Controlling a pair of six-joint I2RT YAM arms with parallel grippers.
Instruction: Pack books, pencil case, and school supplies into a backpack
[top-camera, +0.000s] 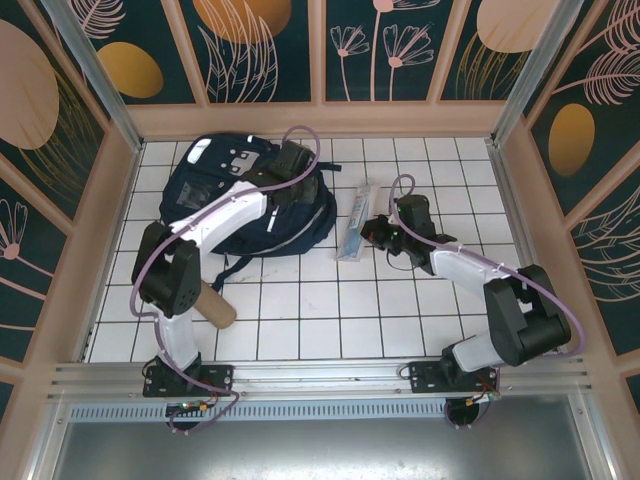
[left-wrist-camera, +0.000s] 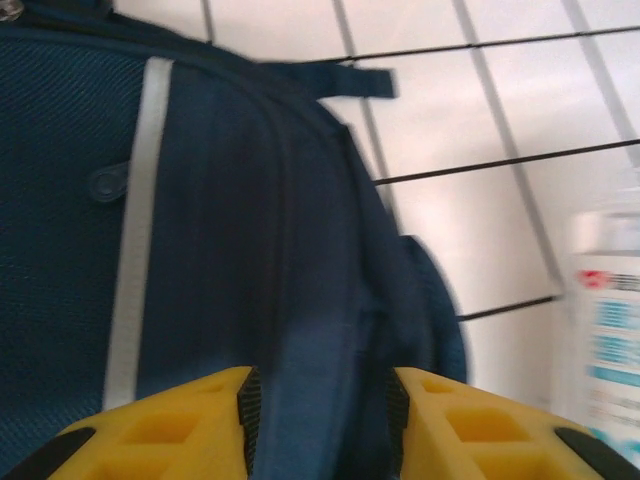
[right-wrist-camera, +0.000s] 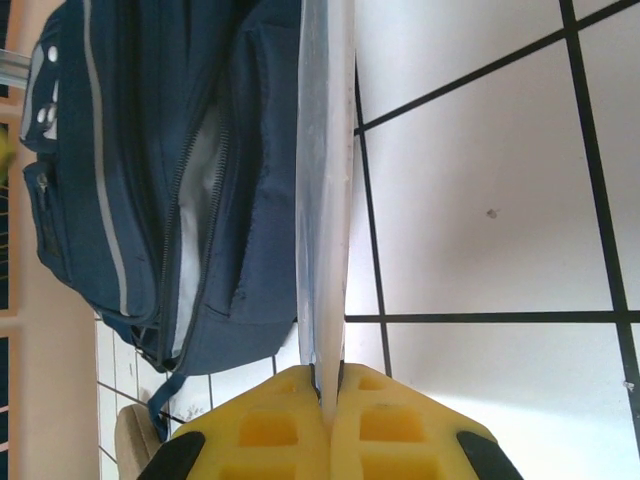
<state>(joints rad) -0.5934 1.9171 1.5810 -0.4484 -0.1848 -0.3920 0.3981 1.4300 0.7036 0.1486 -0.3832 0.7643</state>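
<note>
While the right end effector (right-wrist-camera: 328, 388) clamps the school supplies (right-wrist-camera: 322, 200) beside the open backpack (right-wrist-camera: 130, 150), they are not yet inside. The left end effector (left-wrist-camera: 320, 400) hovers parted above it.

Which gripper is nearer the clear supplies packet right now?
Right. The right gripper is shut on the edge of the packet; the left gripper is over the backpack, to the packet's left.

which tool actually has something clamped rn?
The right tool: its jaws are shut on one edge of the clear packet. The left tool stands open over the backpack.
</note>
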